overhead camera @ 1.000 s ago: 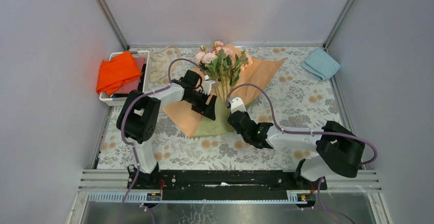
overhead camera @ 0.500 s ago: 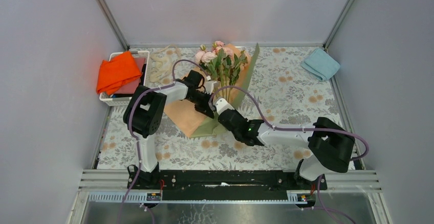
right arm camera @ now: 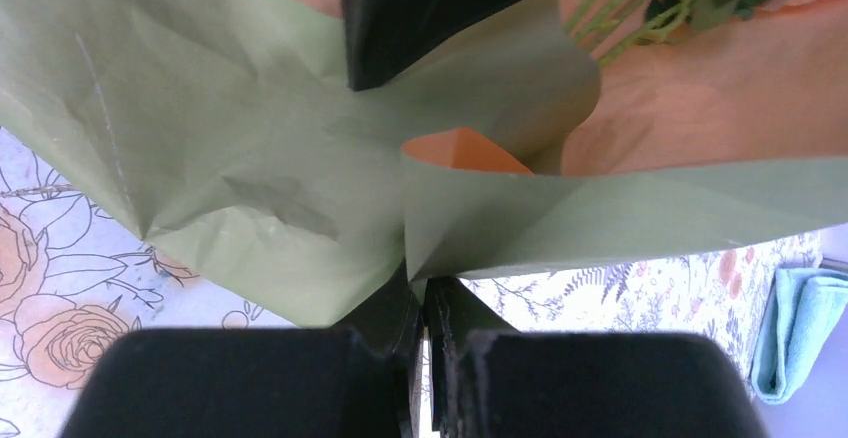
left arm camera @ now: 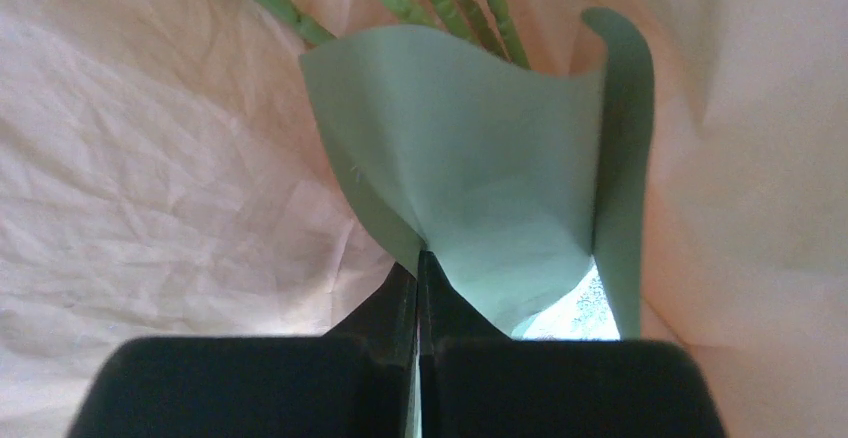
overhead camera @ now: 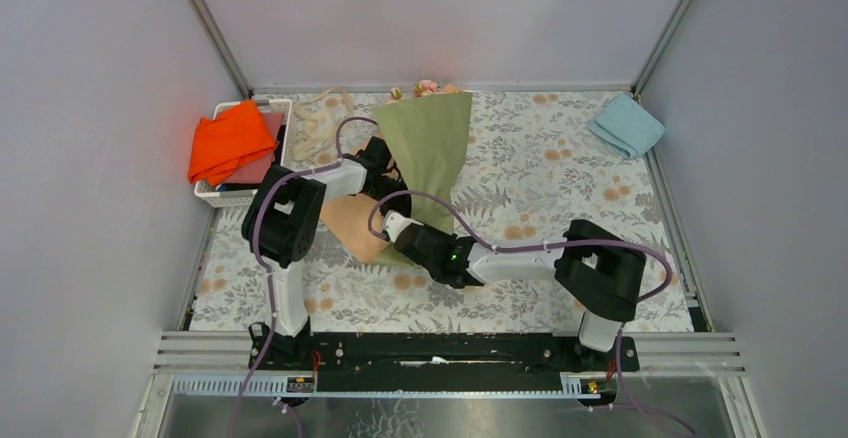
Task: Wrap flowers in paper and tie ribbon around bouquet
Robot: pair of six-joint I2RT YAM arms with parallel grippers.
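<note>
Wrapping step: left tool (left arm camera: 418,263) and right tool (right arm camera: 421,280) both pinch paper (overhead camera: 425,148) folded over flowers (overhead camera: 428,87); next probably needs tightening the cone.

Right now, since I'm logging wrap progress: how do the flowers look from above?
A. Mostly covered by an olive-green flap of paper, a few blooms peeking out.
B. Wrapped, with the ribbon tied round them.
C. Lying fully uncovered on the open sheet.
A: in the top view the paper, olive face up, lies folded over the flowers, with only a few pink blooms showing at its far edge; the ribbon lies loose, untied.
</note>
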